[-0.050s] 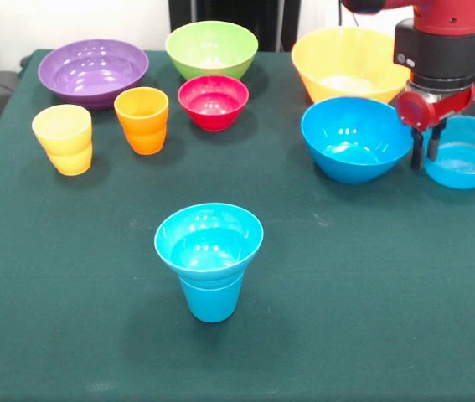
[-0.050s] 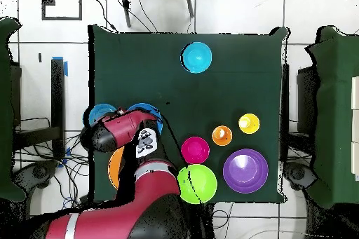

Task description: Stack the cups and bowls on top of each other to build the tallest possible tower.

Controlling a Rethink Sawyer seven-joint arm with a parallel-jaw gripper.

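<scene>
Judging by the gloss, everything here is thin hard plastic: light, stiff, slippery. Best hold is a pinch across a rim wall; round sides give nothing to grab.

Nearest, mid-surface: the tower so far, a small glossy blue plastic bowl (image 1: pixel 209 237) seated in the mouth of a blue plastic cup (image 1: pixel 211 296). Two pieces, upright.

Next row: medium blue plastic bowl (image 1: pixel 355 137) and a paler blue plastic bowl (image 1: pixel 465 152) just beside it. The end effector (image 1: pixel 426 147) hangs between them, black fingers pointing down with a narrow gap, gripping nothing. Probably straddling the paler bowl's near rim, but the angle is poor.

Same depth, other side: yellow plastic cup (image 1: pixel 63 138), orange plastic cup (image 1: pixel 142 120), small red plastic bowl (image 1: pixel 213 101).

Far row: wide purple plastic bowl (image 1: pixel 93 72), green plastic bowl (image 1: pixel 211 48), large yellow-orange plastic bowl (image 1: pixel 348 62).

Count: three cups, seven bowls. Eight pieces loose on the dark green cloth-covered surface (image 1: pixel 346 293).
</scene>
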